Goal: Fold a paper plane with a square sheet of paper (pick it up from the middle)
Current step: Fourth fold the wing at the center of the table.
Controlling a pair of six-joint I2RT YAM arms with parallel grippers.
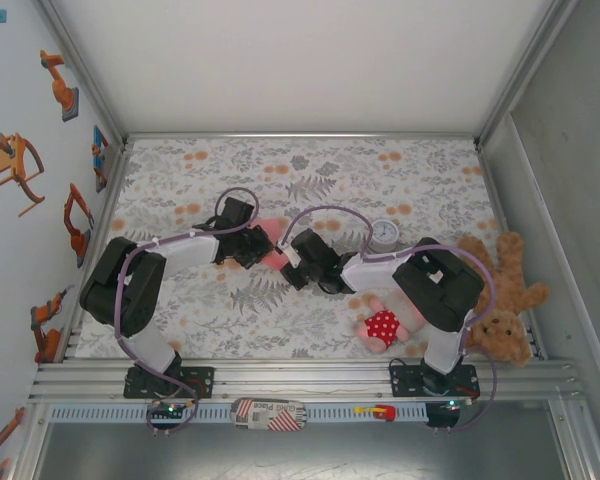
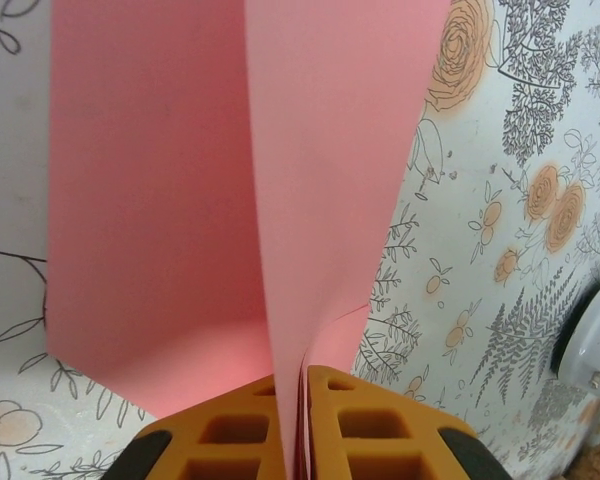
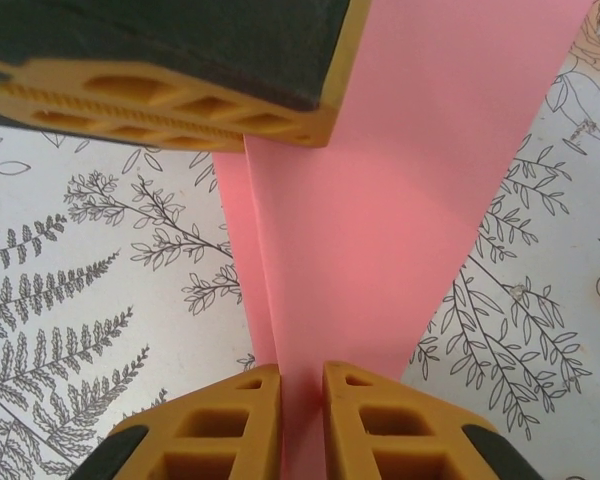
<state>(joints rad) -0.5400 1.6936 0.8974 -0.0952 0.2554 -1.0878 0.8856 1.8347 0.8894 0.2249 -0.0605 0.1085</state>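
Floral-print bench [image 1: 310, 165], walled enclosure. Square sheet of paper [image 1: 272, 236] is found at mid-bench between the two arms, already creased and standing on edge in the left wrist view. Left jaws are seen pinched shut on the fold, with the flaps splaying above. Right jaws stand narrow with pink paper in the gap; a firm clamp cannot be confirmed. Sheet is judged very light, limp away from its creases, easily dented or torn. Hold is best taken on the doubled crease near the middle, not at loose corners. Plush doll [image 1: 383, 325] is noted at right, well apart
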